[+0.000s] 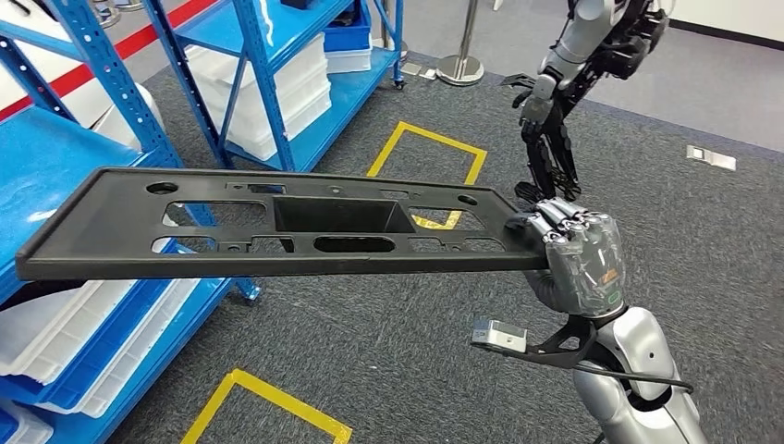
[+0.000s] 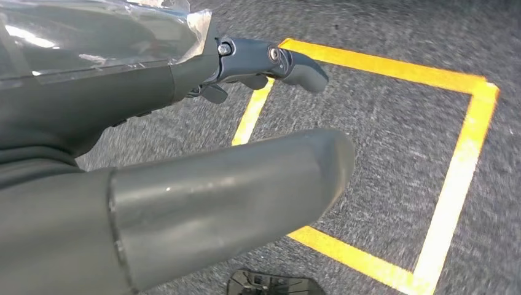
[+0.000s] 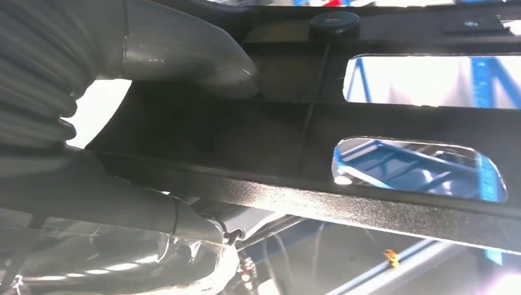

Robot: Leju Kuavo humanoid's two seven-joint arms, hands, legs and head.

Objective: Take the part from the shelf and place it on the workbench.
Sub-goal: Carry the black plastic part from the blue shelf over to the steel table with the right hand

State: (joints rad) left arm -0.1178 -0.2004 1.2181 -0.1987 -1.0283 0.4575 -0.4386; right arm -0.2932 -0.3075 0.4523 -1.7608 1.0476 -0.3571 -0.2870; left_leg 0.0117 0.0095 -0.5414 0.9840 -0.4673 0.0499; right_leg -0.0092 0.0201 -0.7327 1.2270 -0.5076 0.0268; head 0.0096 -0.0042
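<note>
Black plastic, the long flat part (image 1: pixel 277 227) stretched across the frame's middle, gripped at its right end by the right hand (image 1: pixel 578 259). Blue shelving (image 1: pixel 268 69) filled the upper left. The left hand (image 2: pixel 184 166) held nothing above grey carpet (image 2: pixel 381 123), fingers apart.

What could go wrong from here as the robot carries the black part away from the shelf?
1. The right hand grips the long black part at one end only, so the far end could sag or twist loose.
2. That far end hangs close to the blue shelf and might knock its frame during a turn.
3. The left hand holds nothing, so it gives no support.
</note>
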